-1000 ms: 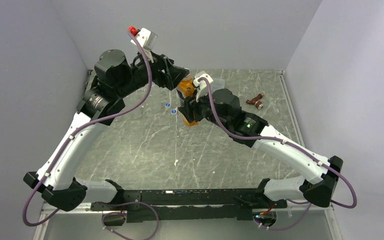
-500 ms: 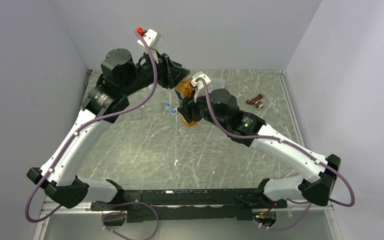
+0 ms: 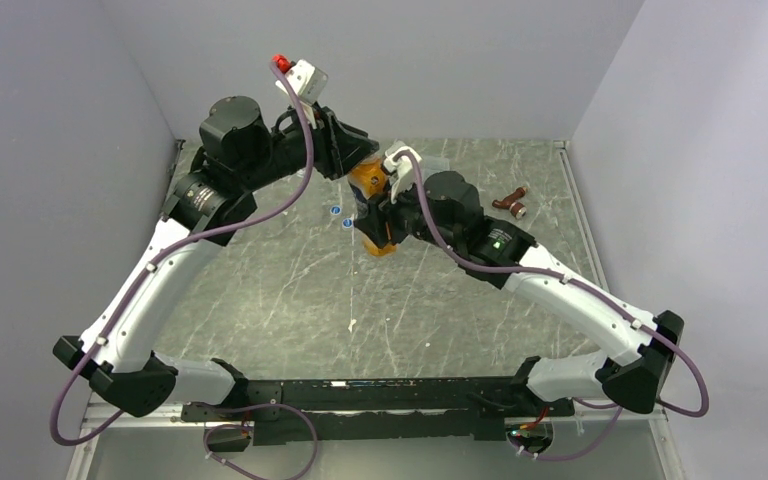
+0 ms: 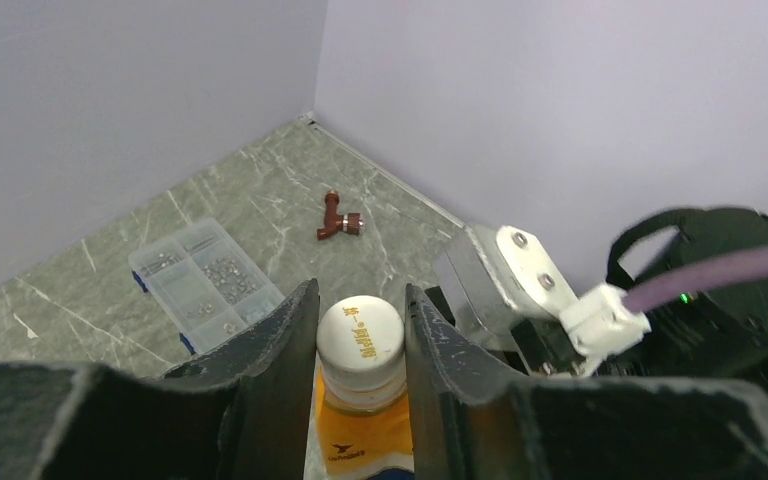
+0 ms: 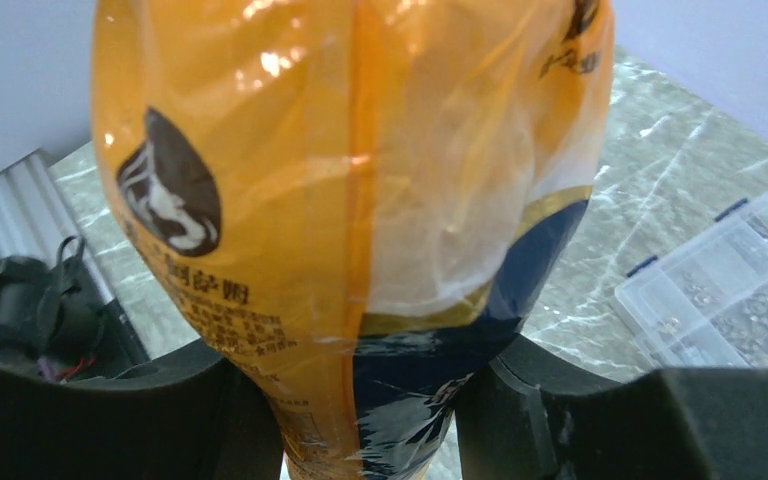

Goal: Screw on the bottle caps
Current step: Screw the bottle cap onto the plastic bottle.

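**Bottles, count: 1.** One orange bottle (image 3: 371, 183) with a dark blue label band is above the middle of the surface (image 3: 290, 290), towards the far edge. Whether its base touches the surface cannot be determined.

**Caps, count: 3.**
- One white cap (image 4: 360, 335) with orange print sits on the neck of the orange bottle.
- Two blue caps (image 3: 335, 210) lie loose and flat on the surface, close together. They are just left of the bottle and apart from it.

**Left tool** (image 4: 360, 310): it reaches the bottle top from the far-left side. Its two dark fingers (image 4: 280, 340) stand against opposite sides of the white cap, and the wrist view shows no gap. State: closed on the white cap.

**Right tool** (image 5: 365, 400): it approaches from the right side. Its fingers clamp the lower body of the orange bottle at the blue band. State: gripping the orange bottle.

**Other items, count: 2.**
- One clear compartment box (image 4: 205, 285) with small metal parts inside lies flat near the far edge, behind the bottle.
- One brown part (image 3: 510, 203) lies near the far right corner, well apart from the bottle.
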`<state>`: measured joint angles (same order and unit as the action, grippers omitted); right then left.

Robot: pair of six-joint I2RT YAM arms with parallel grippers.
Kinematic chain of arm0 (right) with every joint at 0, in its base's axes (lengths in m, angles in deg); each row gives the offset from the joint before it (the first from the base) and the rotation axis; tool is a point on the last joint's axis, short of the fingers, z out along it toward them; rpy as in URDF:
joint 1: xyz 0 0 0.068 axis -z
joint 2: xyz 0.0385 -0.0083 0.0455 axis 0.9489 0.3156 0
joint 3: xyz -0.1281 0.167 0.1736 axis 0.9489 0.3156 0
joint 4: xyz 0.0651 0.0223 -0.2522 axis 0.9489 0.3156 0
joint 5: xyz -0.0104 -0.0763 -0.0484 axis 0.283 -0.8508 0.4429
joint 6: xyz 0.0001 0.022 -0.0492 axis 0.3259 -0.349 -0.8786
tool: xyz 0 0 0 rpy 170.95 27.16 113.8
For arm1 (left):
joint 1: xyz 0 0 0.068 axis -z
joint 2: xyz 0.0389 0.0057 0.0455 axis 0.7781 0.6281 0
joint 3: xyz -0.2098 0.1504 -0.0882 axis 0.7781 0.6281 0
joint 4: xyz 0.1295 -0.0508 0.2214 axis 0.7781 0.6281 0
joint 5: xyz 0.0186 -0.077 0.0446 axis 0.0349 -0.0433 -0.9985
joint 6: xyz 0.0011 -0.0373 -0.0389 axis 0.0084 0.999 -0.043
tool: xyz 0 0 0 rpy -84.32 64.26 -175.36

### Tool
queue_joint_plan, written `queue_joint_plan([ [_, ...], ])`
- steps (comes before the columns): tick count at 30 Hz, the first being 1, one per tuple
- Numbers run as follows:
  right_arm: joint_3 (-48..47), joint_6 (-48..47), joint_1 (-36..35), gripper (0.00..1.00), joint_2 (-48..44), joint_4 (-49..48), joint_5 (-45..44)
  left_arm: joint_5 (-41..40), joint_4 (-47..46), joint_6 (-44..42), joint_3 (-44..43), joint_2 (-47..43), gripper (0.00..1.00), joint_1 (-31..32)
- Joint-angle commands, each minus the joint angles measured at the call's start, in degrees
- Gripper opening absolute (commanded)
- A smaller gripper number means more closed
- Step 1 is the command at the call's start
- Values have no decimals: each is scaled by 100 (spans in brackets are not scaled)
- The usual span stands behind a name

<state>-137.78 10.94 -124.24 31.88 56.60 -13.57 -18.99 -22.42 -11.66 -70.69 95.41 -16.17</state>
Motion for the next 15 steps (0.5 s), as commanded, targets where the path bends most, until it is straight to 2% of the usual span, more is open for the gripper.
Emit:
queue_joint_plan([
  [1,-220,-94,415,5,-386,-474,2044,619,90,-149,-161,-145,17,7],
  [7,191,351,1069,5,-773,-1403,4316,1628,-293,-115,114,-415,15,0],
  [15,235,1099,1278,4,-751,-2512,6091,3112,-894,228,263,-532,14,-2],
])
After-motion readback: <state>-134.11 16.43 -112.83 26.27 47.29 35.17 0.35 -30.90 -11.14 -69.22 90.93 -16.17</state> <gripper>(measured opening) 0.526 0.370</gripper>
